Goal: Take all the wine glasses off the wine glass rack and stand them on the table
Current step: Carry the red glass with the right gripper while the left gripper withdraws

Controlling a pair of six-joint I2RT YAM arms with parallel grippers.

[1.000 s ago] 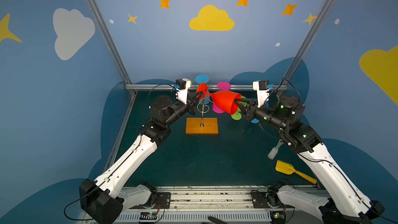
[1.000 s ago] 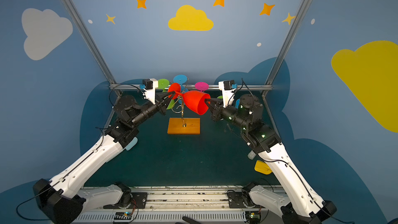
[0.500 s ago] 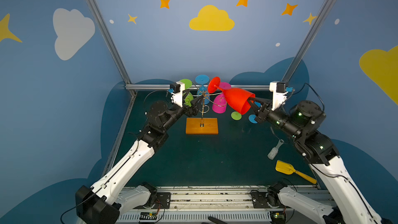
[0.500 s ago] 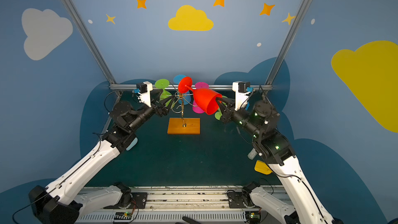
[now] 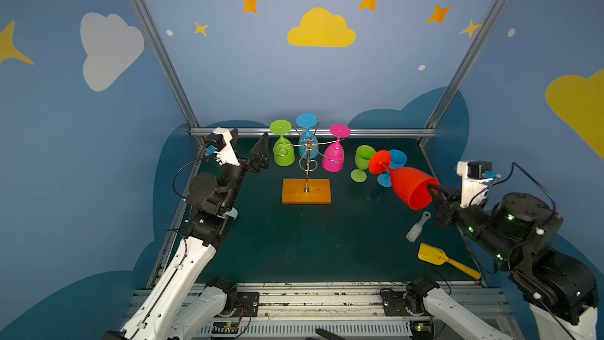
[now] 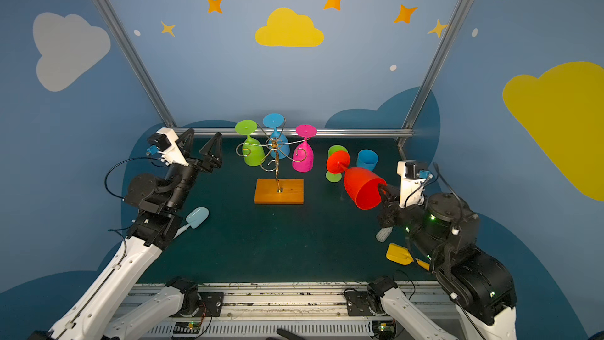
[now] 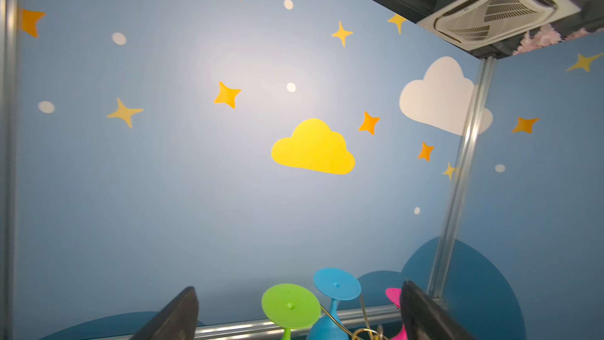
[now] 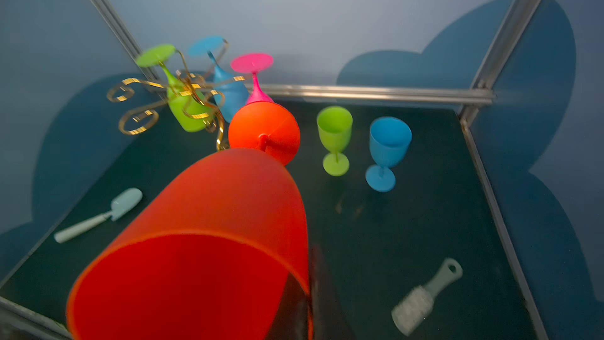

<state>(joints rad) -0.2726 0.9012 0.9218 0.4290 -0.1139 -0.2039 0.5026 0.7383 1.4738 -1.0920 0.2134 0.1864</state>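
Note:
The wine glass rack (image 5: 306,191) (image 6: 278,191), gold wire on an orange-brown wooden base, stands mid-table. Green (image 5: 283,155), blue (image 5: 308,145) and pink (image 5: 333,158) glasses hang upside down from its arms. A red wine glass (image 5: 410,188) (image 6: 362,188) (image 8: 212,224) is off the rack, tilted in the air to its right, foot pointing toward the rack. My right gripper (image 5: 431,188) (image 6: 380,188) (image 8: 309,289) is shut on its rim, one finger inside the bowl. My left gripper (image 6: 201,140) (image 7: 297,287) stands open and empty, left of the rack.
A green glass (image 5: 362,161) and a blue glass (image 5: 397,158) stand upright at the back right, close behind the red one. A white brush (image 5: 416,227) and a yellow scoop (image 5: 434,255) lie at the right. A pale blue scoop (image 6: 196,219) lies at the left.
My left gripper has opened and drawn back to the left of the rack. My right arm has carried the red glass off the rack, rightward and lower.

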